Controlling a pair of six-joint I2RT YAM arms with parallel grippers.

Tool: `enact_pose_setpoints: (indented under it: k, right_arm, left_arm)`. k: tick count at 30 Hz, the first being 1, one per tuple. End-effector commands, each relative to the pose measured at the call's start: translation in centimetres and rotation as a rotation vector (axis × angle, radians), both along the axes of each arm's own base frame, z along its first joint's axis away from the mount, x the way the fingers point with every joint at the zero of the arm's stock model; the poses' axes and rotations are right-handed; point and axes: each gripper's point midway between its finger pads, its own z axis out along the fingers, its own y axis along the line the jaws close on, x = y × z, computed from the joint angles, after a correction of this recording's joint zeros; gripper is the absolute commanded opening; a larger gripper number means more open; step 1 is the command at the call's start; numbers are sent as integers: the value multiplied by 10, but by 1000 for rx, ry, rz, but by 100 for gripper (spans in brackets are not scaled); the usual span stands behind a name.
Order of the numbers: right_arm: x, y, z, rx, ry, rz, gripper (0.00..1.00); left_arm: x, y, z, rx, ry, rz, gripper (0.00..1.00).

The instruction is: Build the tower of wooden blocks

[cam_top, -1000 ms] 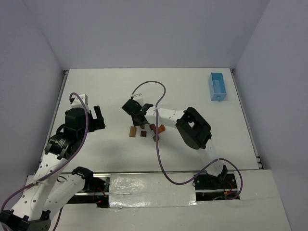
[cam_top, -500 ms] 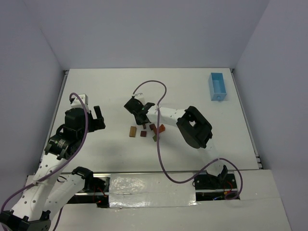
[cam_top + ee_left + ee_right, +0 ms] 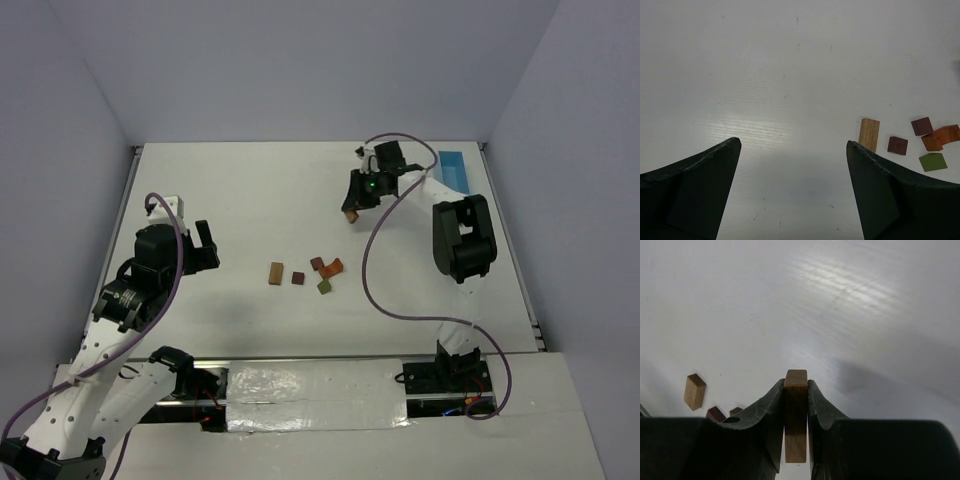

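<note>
White table [image 3: 220,190], right gripper [image 3: 796,383] pinching tan block [image 3: 795,425] — 5 loose blocks [image 3: 298,278]

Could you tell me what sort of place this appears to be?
Probably a robotics lab test cell: robot arms mounted at a white table, plain enclosing walls, loose wooden blocks as props.

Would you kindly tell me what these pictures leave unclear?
- Top view: held block tiny, mostly under the right gripper.
- Right wrist view: red blocks half behind the gripper.
- Left wrist view: orange block cut by the right edge.
- Top view: right arm covers the tray's near end.
</note>
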Motion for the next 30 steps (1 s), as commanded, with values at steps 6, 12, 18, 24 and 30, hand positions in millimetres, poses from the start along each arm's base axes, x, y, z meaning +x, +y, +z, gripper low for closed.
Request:
enact_pose_setpoints:
  k: [6, 12, 18, 24, 30]
  right_arm:
    - [-1, -43, -6, 198, 68, 153, 36]
    - [17, -67, -12, 81, 46, 62, 54]
    - [38, -89, 17, -64, -86, -71, 61]
    - [3, -63, 32, -186, -185, -51, 58]
    - [0, -57, 22, -305, -196, -48, 48]
  left_arm:
    - [3, -2, 13, -5, -59, -15, 100]
    - [4, -4, 12, -7, -56, -26, 100]
    - [3, -5, 12, -10, -59, -32, 99]
    - [4, -5, 11, -7, -52, -34, 100]
    - [4, -7, 12, -11, -56, -43, 100]
